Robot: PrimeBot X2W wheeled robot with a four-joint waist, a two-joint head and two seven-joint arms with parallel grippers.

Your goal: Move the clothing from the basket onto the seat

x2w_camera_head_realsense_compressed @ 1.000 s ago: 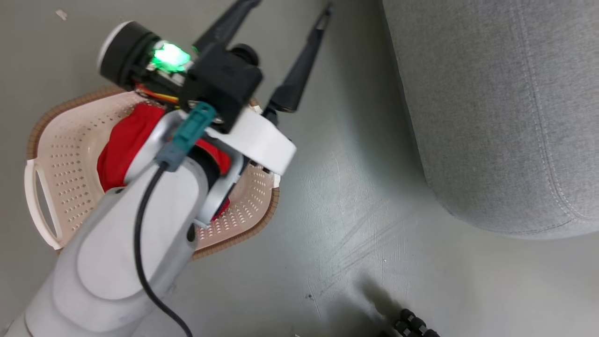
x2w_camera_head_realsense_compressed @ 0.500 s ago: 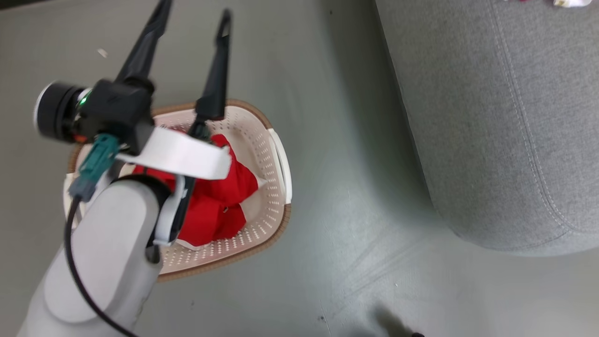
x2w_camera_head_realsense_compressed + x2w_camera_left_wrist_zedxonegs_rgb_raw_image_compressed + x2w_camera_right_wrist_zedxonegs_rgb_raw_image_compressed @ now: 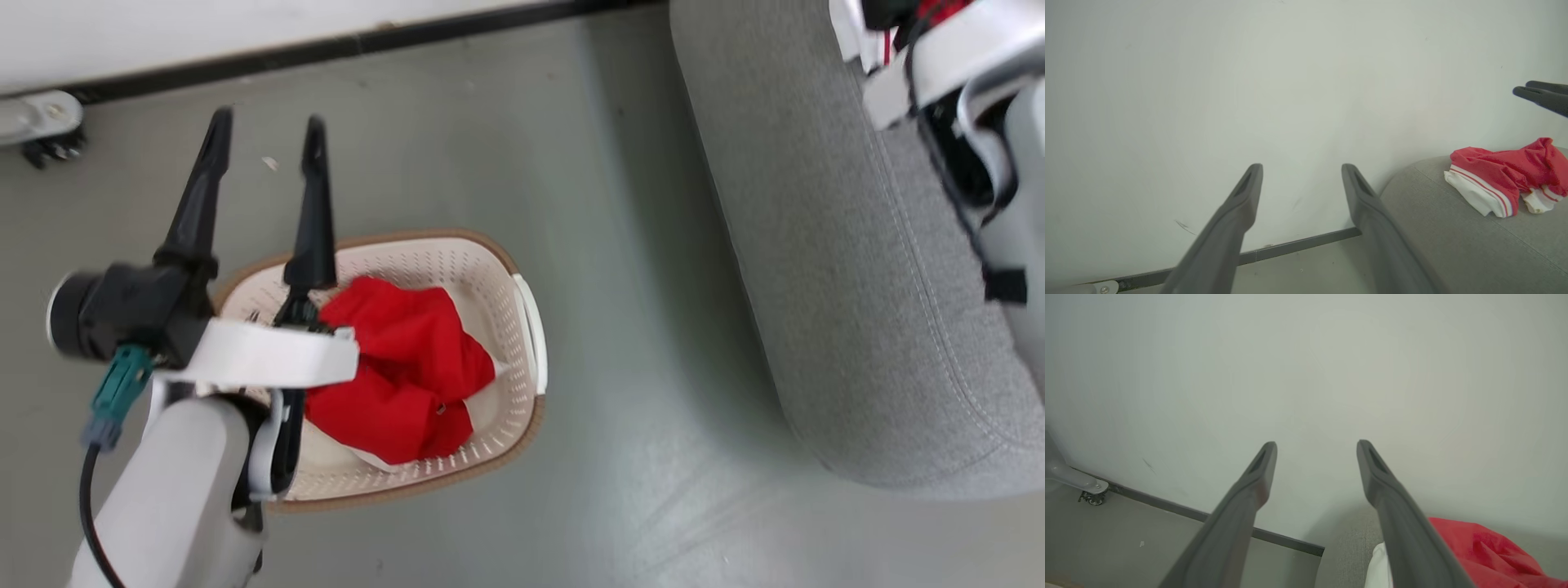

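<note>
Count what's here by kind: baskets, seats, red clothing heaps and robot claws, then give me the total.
Basket: 1
Seat: 1
Red clothing heaps: 2, basket heap and seat heap
Claws: 2, left claw and right claw, both open
Total: 6

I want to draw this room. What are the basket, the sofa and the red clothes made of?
The basket looks like matte cream plastic, stiff with rows of holes. The sofa looks like grey woven fabric with stitched seams. The clothing seems soft red cloth, crumpled into folds.
</note>
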